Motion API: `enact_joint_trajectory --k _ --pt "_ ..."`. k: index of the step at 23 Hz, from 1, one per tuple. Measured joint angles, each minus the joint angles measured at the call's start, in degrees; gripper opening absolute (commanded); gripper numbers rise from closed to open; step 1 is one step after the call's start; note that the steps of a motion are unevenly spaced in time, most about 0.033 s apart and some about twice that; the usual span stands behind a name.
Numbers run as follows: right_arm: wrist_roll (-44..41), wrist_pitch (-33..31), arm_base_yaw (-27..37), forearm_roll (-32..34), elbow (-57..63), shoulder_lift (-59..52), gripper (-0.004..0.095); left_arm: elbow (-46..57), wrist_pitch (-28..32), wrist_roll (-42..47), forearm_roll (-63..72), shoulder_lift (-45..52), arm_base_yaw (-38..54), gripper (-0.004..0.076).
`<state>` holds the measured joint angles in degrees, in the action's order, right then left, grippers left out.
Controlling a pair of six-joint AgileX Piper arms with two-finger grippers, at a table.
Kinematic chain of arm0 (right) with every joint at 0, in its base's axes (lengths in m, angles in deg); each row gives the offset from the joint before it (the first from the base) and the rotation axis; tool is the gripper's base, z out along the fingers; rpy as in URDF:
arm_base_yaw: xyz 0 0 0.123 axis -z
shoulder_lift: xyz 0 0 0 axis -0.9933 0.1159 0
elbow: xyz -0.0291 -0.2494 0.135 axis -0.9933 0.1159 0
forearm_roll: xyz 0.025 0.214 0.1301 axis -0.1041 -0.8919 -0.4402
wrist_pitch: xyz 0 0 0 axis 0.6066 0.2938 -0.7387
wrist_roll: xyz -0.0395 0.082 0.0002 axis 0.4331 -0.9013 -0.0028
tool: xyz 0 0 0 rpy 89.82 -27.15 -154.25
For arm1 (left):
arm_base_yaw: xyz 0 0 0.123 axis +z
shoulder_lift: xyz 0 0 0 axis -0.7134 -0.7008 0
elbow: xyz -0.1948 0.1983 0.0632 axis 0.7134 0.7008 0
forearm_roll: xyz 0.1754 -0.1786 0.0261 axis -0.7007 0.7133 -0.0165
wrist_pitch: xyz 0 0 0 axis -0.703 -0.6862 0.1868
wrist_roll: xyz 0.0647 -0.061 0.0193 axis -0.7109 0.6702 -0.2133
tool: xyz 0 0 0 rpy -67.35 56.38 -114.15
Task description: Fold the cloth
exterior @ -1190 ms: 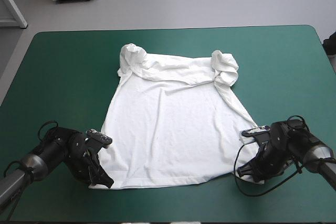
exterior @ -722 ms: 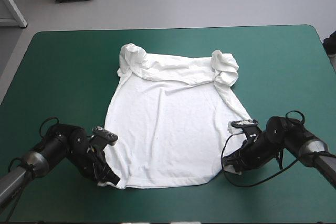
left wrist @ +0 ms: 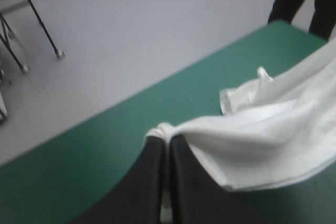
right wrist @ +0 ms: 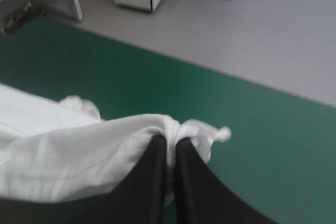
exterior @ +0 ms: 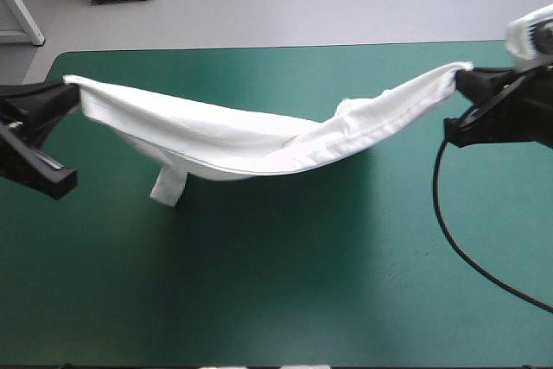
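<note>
white cotton is hanging in a long sagging band above the teal-green cover (exterior: 285, 283): the t-shirt (exterior: 251, 131) is stretching between my two arms, off the table along most of its length. its belly is drooping lowest near the middle, and one sleeve (exterior: 167, 186) is dangling under the left part, near or on the cover, i cannot tell which. i am reading this as the lift to shake the shirt out and spread it flat, so i am thinking about doing it well: both ends should be travelling level and together, the span taut enough that the layers are not twisting, and the low edge going down first so the rest is laying out flat. i am watching the bunched lump right of the middle, since it may be creasing the cloth. the left gripper (left wrist: 168, 141) is pinching a corner of the fabric, its black fingers all but meeting with the sheet between them. the right gripper (right wrist: 171, 141) is doing the same at the other end, clamping a gathered knot of cloth that is poking out past its tips.
</note>
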<state>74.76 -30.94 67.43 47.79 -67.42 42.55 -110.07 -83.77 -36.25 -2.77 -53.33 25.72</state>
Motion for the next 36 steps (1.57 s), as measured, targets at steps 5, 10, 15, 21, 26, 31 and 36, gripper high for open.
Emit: enact_joint_trajectory --k 5,10,15,21,26,31,36 --pt "0.0 -0.1 0.0 -1.2 -18.8 -0.6 -0.0012 -16.3 0.1 -1.8 4.0 0.3 0.0 -0.0022" --pt "1.5 4.6 0.0 -4.9 -23.9 -0.8 -0.0012 -21.7 3.7 -3.9 8.1 -1.2 0.0 -0.0022" --pt "3.3 12.4 0.0 -5.6 -24.8 -0.5 -0.0013 -23.2 8.1 -4.5 7.9 -3.5 0.0 -0.0022" --pt "3.7 22.4 0.0 -0.4 -24.8 5.5 -0.0013 -23.3 19.7 -4.7 1.8 -10.1 0.0 -0.0022" --pt "0.3 38.3 0.0 10.3 -26.0 20.4 -0.0013 -24.0 39.1 -3.2 -9.8 -25.5 0.0 -0.0022" --pt "-0.9 45.0 3.4 13.1 -46.4 41.3 -0.0013 -41.1 49.3 -2.1 -14.3 -45.0 0.0 -0.0022" --pt "0.9 47.2 13.4 2.1 -53.0 49.2 -0.0013 -51.2 51.7 0.3 -13.2 -52.0 5.6 -0.0022"
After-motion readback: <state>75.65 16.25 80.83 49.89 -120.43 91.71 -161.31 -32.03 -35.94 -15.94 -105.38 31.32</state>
